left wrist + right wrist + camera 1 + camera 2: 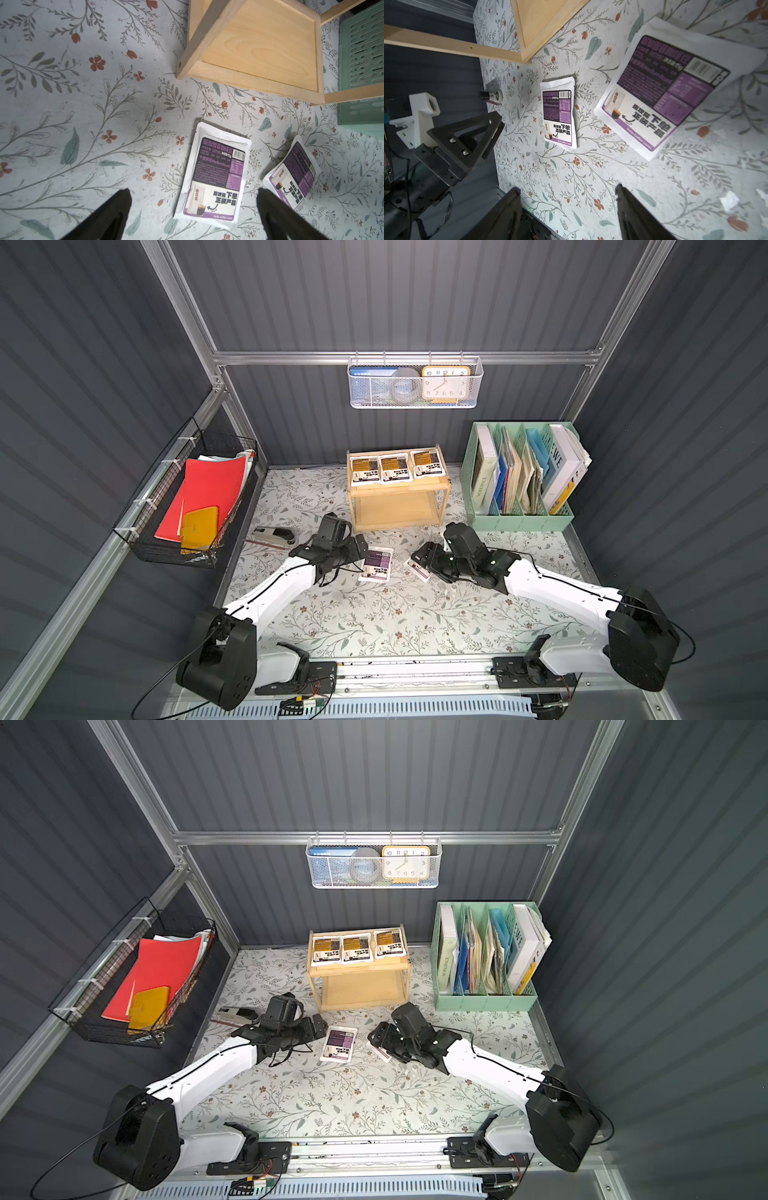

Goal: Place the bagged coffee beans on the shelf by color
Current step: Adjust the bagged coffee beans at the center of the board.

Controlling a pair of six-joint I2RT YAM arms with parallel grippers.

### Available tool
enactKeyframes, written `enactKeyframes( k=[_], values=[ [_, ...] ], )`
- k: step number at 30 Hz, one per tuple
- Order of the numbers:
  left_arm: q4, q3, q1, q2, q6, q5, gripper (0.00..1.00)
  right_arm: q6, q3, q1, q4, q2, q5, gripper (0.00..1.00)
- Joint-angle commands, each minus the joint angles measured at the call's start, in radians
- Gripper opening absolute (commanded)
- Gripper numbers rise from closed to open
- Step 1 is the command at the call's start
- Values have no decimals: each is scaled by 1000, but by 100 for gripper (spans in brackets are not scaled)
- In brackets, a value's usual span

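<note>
Already three yellow-labelled white pouches (394, 467) fill the light wooden shelf (442, 488)'s top tray. Both hands, left (193, 207) and right (568, 207), gape empty. Next likely: grasp a purple-labelled white pouch (376, 564) for the lower tier.

Mock office cubicle: file organizer (523, 518), clock (445, 383).

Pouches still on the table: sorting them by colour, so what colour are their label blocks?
Purple, on both pouches; clearest in the left wrist view.
</note>
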State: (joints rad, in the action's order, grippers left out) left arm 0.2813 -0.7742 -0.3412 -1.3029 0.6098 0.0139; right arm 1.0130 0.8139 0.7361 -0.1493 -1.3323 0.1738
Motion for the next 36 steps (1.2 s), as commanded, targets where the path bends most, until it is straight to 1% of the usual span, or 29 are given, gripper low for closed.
enactKeyframes(
  k=[1,4,9,13,17,23,26,31,36],
  values=[
    [-24,27,2,-10,0,-19,100,-105,23,5,-49,25,8,75],
    [-35,42,2,-31,20,-20,100,-90,0,5,-40,28,-2,75],
    [-56,63,2,-52,32,6,100,-35,-73,5,31,28,35,75],
    [-103,95,-2,-61,48,40,100,-36,-99,5,24,13,62,75],
    [-169,150,-9,-61,57,71,100,-31,-124,5,36,-1,62,75],
    [-247,203,-17,-83,55,126,100,28,-111,5,91,-39,63,75],
    [-304,220,-25,-103,61,165,100,71,-110,5,113,-38,39,75],
    [-370,222,-65,-146,72,206,100,106,-99,6,114,-44,9,75],
    [-421,244,-141,-149,112,210,100,109,-68,0,79,-50,-45,75]
  ],
)
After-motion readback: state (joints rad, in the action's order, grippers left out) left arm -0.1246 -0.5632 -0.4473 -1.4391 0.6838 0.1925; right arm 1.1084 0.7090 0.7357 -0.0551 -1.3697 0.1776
